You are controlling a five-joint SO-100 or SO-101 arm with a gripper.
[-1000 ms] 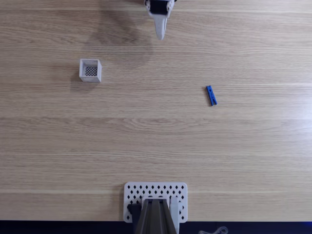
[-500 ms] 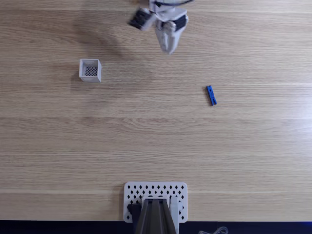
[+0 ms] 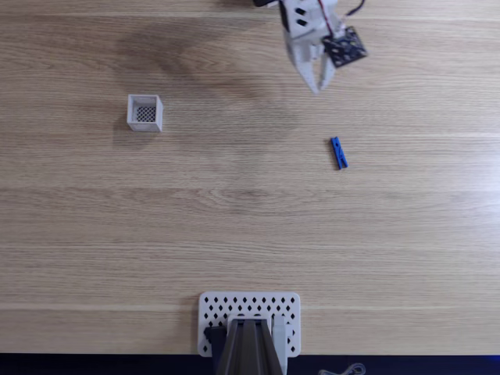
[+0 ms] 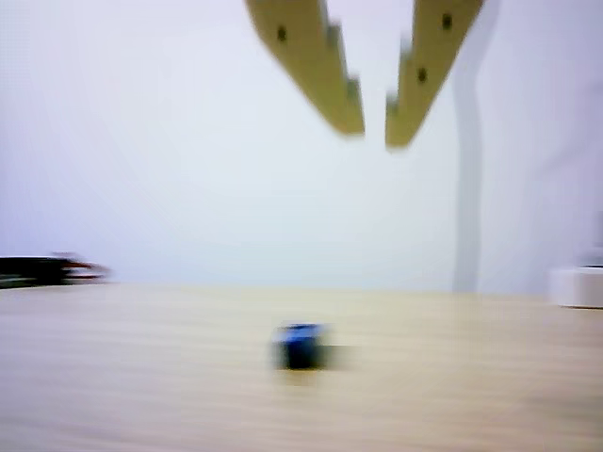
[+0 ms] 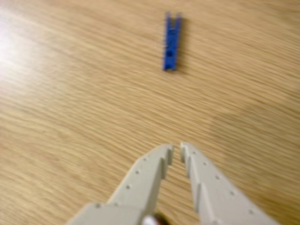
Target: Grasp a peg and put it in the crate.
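The gripper [image 3: 318, 87], fingers only a sliver apart and empty, has swung from the worktop's far-edge middle toward the peg [image 3: 338, 152] lying right of centre, so grasping comes next, the crate [image 3: 145, 112] waiting far left

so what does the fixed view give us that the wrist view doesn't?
Fixed view alone: the crate at left, the perforated plate at the bottom edge, and the peg's place on the table relative to both. Wrist view alone: a close look at the narrow gap between the fingertips, and at the peg's forked end. Both: the peg lying flat on the table, untouched, with the tool short of it.
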